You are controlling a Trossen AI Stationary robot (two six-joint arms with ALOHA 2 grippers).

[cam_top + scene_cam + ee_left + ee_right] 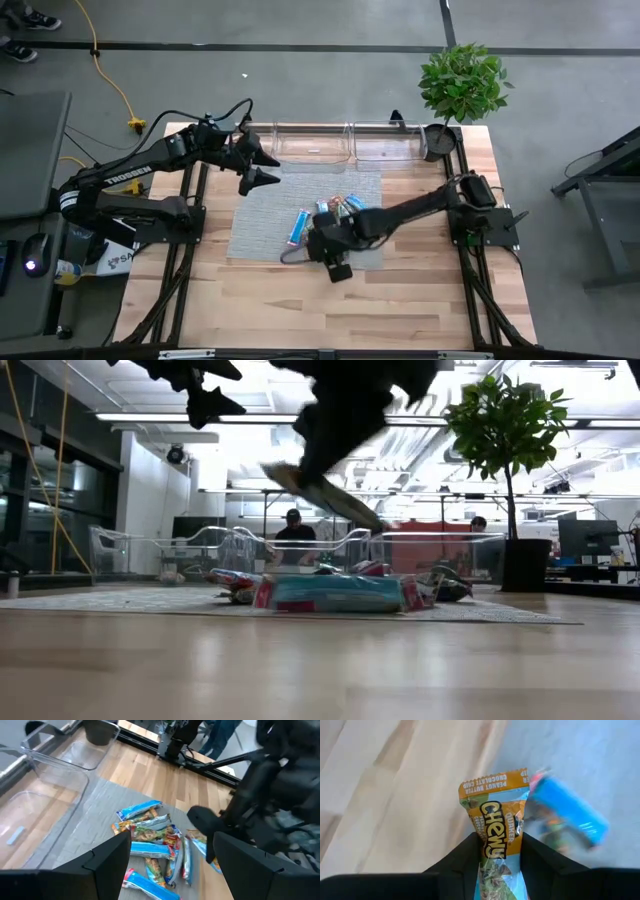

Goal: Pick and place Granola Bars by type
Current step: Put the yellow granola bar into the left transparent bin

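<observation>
A wooden bench [300, 300] in an open workshop carries a grey mat [265, 225]; two clear bins [312, 143] line its far edge beside a potted plant [462, 82]. Your right tool [500, 851] hangs above the mat's near edge, closed on one orange-ended bar [496, 822] marked "Chewy", held by its lower half with the printed end sticking out. In the low view this bar [325, 490] is carried clear of the surface, tilted. Your left tool [262, 165] waits with its fingers spread, raised over the mat's far left corner, gripping nothing.

The remaining Granola Bars [150, 837] lie heaped in mid-mat, overlapping and touching; one bright blue bar [299, 226] lies apart at the heap's left.

Risks, as a judgement: the glossy wrapper may slide out of the grip during transfer, since only part of it is pinched; you may also release it into the wrong bin.

Count: one bar held; roughly eight visible in the heap, though overlap prevents an exact count by type; two bins; one plant.
</observation>
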